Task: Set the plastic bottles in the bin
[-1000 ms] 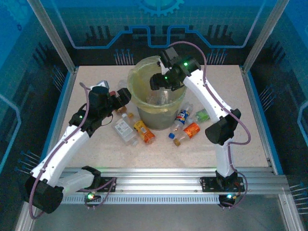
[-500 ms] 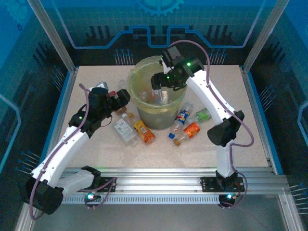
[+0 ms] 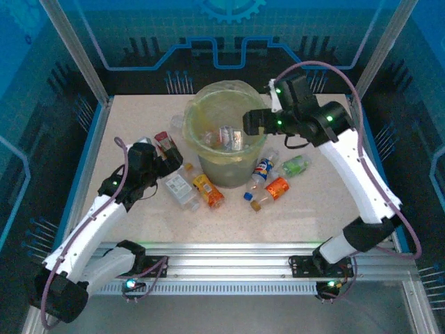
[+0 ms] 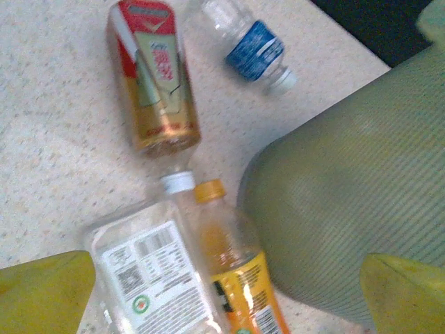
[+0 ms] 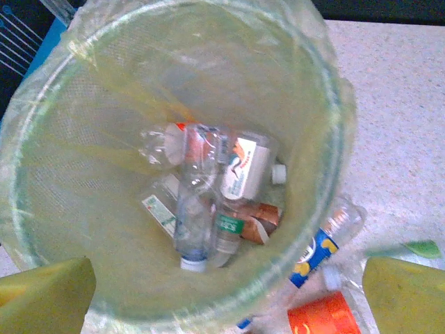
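Over the far middle of the desk point(image 3: 299, 226), the right claw point(image 3: 252, 123) hangs at the right rim of the bin point(image 3: 224, 169). Its yellow fingertips point(image 5: 45, 296) are spread wide apart with nothing between them. The right wrist view looks straight down into the lined bucket. A heap of plastic bottles lies on its floor: a clear bottle point(image 5: 195, 209) with a pale cap, a white-labelled bottle point(image 5: 240, 170) with a white cap, a brown bottle point(image 5: 256, 216) under them, and a crumpled clear one point(image 5: 161, 142) towards the back.

Just outside the bin's right wall, a blue-and-red-labelled bottle point(image 3: 263, 169) leans against it. An orange-labelled bottle point(image 3: 277, 188) lies just beside that one, and a green-tinted bottle point(image 3: 295, 165) lies a little further right.

Left of the bin, the left claw point(image 3: 167, 158) is low over the desk, its fingers point(image 4: 42, 292) wide apart and empty. Below it lie a clear bottle with a white printed label point(image 4: 149, 271) and an orange bottle with an orange cap point(image 4: 233, 268), side by side, the orange one against the bin's wall. Beyond them are a brown bottle with a red-and-gold label point(image 4: 156, 76) and a small clear bottle with a blue label point(image 4: 254, 49).
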{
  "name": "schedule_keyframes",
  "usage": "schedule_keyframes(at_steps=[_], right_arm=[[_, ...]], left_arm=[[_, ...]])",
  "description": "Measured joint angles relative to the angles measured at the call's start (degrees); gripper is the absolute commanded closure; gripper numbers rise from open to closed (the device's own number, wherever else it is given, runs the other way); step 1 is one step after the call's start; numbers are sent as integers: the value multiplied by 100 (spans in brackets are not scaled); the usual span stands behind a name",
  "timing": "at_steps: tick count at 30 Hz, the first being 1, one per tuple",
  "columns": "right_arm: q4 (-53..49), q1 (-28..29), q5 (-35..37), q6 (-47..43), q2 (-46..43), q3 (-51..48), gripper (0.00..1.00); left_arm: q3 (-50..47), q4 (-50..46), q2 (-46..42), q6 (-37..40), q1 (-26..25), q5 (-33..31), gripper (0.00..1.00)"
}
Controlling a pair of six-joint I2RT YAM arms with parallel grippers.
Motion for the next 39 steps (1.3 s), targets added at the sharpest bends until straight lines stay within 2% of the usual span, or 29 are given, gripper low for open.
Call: schedule_keyframes(at_steps=[8, 14, 27, 39], right_arm=[[511, -162, 273, 223, -1252, -1757, 0], [634, -190, 562, 382, -1672, -2527, 0], [769, -203, 938, 632, -1895, -3263, 0], [848, -208, 1102, 750, -2020, -3421, 0]], left_arm=[[-780, -155, -243, -404, 68, 127, 1], [-1014, 0, 68, -682, 72, 444, 1], [-1058, 734, 1255, -857, 72, 881, 1], [-1038, 951, 2011, -855, 72, 992, 1]])
